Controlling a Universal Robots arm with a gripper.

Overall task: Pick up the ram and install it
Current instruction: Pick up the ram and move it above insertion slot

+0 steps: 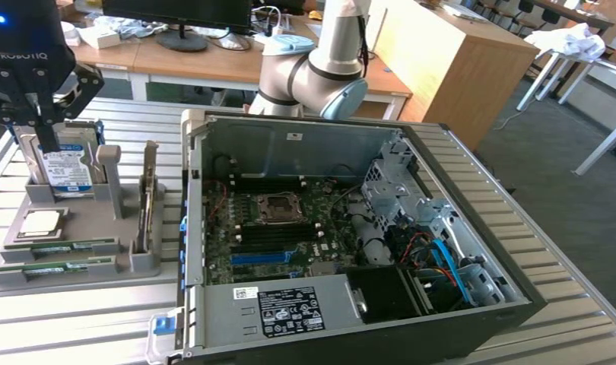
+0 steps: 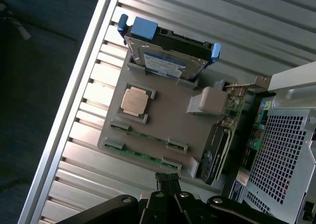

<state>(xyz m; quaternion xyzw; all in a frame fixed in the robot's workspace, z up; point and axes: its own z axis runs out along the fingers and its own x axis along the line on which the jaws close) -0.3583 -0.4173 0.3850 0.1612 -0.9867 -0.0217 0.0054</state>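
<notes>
End effector (image 1: pixel 44 133) shut, empty; we hover above holder (image 2: pixel 168 116) on desk. Ram (image 2: pixel 148 136) below fingertips, seated in slot, probably to keep it square for pinch. Case (image 1: pixel 287 141) lies open alongside, board exposed for install.

Ribbed shiny metal table (image 1: pixel 74 327), smooth grey plastic holder (image 1: pixel 150 262).

Clear room above ram (image 2: pixel 148 135), upright hard drive (image 2: pixel 165 61) near (case (image 2: pixel 286 150) beside)
</notes>
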